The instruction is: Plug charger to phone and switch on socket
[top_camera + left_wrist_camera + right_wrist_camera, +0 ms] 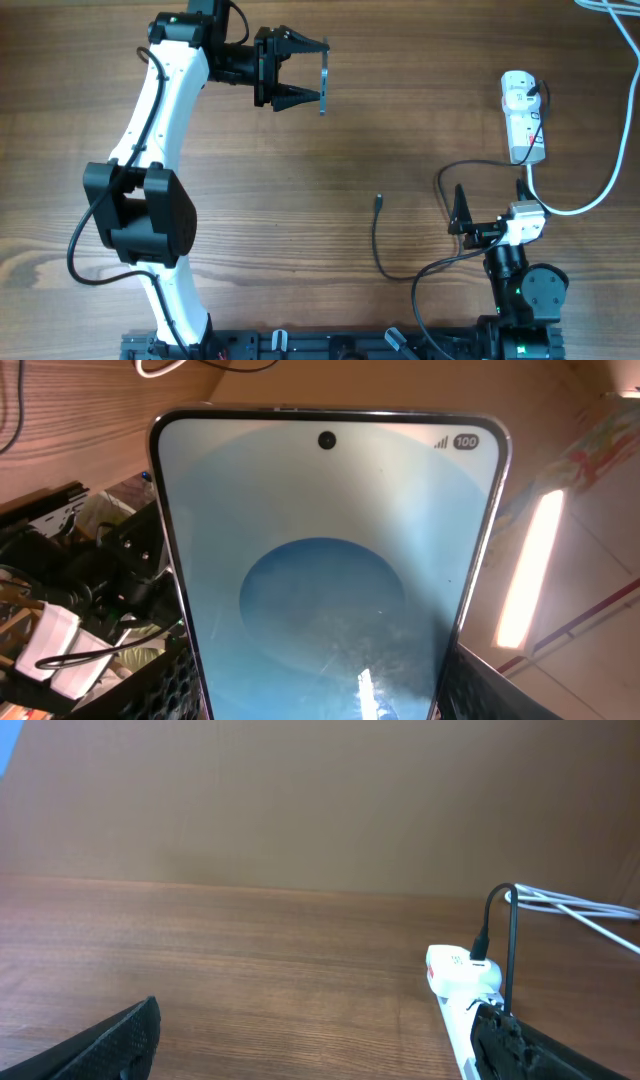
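The left tool [314, 72] is clamped on the side edges of the flat rectangular smartphone with a pale blue screen [323, 85], which is held on edge well above the brown wooden surface [300, 200]. The thin black charger cable [376, 235] lies loose mid-surface, well apart from it; the right tool [315, 1025] gapes wide and empty, near the white oblong plastic power strip [523, 115].

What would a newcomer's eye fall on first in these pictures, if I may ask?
The phone first: held on edge in the left gripper, its pale blue screen fills the left wrist view. Next, the charger tip lies loose mid-table, unplugged, and the white socket sits at the far right, beyond the open right gripper.
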Tool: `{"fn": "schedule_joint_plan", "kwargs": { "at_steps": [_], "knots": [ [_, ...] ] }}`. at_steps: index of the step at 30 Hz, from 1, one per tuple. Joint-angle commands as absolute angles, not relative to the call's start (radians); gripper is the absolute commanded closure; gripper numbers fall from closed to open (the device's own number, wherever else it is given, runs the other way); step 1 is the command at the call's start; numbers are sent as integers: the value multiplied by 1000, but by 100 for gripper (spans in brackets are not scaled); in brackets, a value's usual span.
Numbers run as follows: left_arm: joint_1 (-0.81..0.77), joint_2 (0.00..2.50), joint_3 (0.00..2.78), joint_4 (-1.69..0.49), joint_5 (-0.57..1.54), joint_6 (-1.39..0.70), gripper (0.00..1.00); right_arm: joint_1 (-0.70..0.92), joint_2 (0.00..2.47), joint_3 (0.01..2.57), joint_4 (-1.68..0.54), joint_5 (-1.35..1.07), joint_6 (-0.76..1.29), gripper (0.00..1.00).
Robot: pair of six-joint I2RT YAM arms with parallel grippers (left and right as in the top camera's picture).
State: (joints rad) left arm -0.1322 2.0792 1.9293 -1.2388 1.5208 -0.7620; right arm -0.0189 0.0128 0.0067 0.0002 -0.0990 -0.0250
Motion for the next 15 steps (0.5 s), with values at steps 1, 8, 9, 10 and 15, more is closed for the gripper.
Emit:
{"fn": "schedule_joint_plan", "kwargs": {
  "at_steps": [1, 8, 9, 10, 15],
  "knots": [
    [-127, 2049, 1953, -1238, 1574, -754, 37, -24, 5, 5, 2, -86, -34, 0],
    [-127, 2049, 1953, -1238, 1500, -737, 37, -24, 5, 5, 2, -86, -34, 0],
    [-127, 2049, 1953, -1238, 1466, -737, 37, -24, 5, 5, 2, -86, -34, 0],
    [-127, 2049, 1953, -1238, 1440, -737, 37, -24, 5, 5, 2, -86, -34, 0],
    [-144, 2049, 1953, -1238, 1198, -736, 37, -24, 5, 5, 2, -86, -34, 0]
  ]
}}
